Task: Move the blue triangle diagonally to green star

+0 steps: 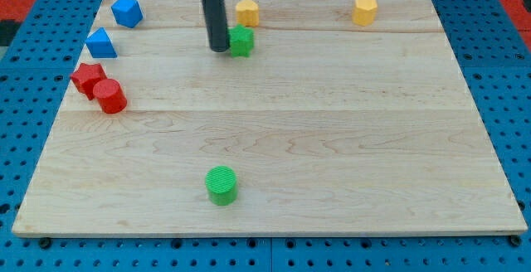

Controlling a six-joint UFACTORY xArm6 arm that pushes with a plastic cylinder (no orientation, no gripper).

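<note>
Tip (220,50) stood touching green star (241,41), blue triangle (100,44) well off toward view's left; no fingers fitted, state untellable

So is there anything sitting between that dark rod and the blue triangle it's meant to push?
Nothing visible. My tip rests beside the green star block, and the wooden board between it and the blue triangle block at the view's left shows no blocks.

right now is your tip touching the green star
Cannot tell. In the camera view my tip sits right against the green star's left edge with no visible gap, but contact isn't plain.
</note>
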